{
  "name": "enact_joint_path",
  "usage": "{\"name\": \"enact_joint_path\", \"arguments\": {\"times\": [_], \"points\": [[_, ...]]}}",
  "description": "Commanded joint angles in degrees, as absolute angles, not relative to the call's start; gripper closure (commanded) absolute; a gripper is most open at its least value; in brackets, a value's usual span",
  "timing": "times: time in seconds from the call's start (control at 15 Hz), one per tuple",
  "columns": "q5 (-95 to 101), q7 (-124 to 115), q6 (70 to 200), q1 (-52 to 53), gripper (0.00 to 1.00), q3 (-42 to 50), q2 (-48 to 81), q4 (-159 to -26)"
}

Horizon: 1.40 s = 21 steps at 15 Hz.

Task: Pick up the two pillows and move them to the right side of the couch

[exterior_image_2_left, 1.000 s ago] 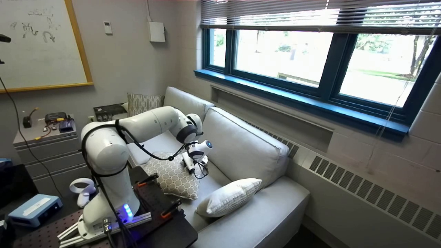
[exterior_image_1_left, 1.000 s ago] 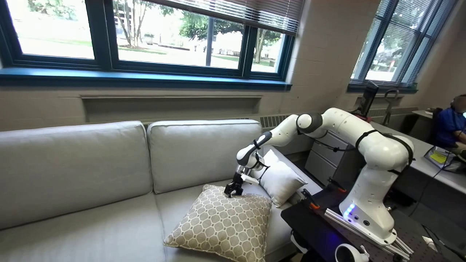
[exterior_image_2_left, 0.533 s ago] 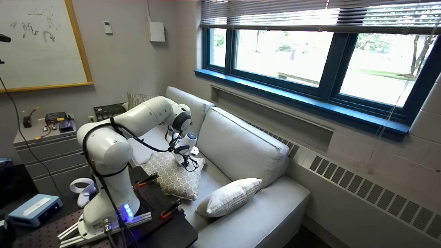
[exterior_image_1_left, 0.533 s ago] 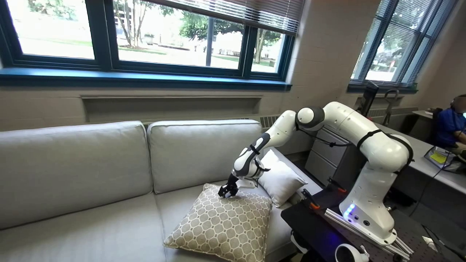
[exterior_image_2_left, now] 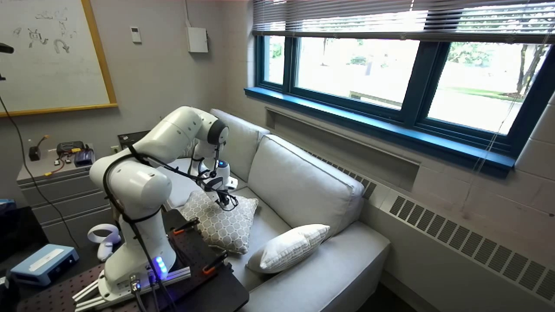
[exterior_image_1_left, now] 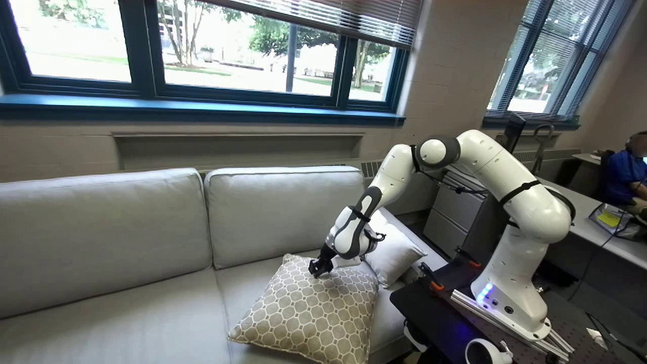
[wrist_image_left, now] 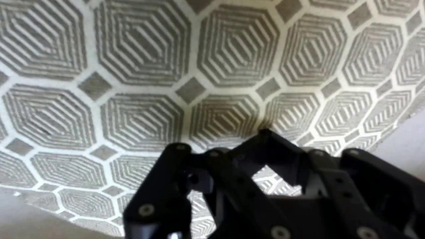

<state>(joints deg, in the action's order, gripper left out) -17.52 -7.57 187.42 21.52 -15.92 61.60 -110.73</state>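
One tan lattice-patterned pillow [exterior_image_1_left: 309, 312] lies on the sofa [exterior_image_1_left: 121, 313] under the Robotiq gripper [wrist_image_left: 265, 141], its jaws together, any grip on fabric unclear.

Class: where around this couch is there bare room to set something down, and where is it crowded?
Bare: the seat below a wide back cushion, beside the tan pillow; the armrest top beside the white pillow; the windowsill under the window. Crowded: the seat's armrest end, where those pillows sit, with the gripper at the tan one.
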Motion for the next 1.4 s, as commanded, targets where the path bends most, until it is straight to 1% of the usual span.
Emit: {"name": "enact_joint_path", "arguments": {"times": [0.0,0.27,0.33,0.4,0.47,0.6,0.87,1.0,1.07,1.33], "points": [[-18.7,-12.7,191.5,26.4,0.95,-12.0,53.7,-120.8],[-20.8,-14.6,192.4,32.8,0.97,-6.1,50.3,-125.9],[-22.5,-15.6,190.9,35.6,0.71,-2.9,49.8,-126.8],[-24.2,-16.8,189.8,37.8,0.71,-0.2,49.5,-127.7],[-24.9,-17.3,188.2,38.3,0.66,1.7,49.6,-128.6],[-23.3,-16.9,184.9,37.4,0.51,3.6,50.0,-129.8],[-17.6,-14.0,181.7,27.0,0.19,1.1,51.9,-128.6],[-14.3,-12.4,179.7,22.2,0.06,0.3,53.3,-126.7],[-12.4,-11.1,178.5,19.7,0.00,-0.2,54.0,-125.6],[-5.6,-5.1,171.3,10.9,0.00,-1.4,58.0,-117.9]]}}
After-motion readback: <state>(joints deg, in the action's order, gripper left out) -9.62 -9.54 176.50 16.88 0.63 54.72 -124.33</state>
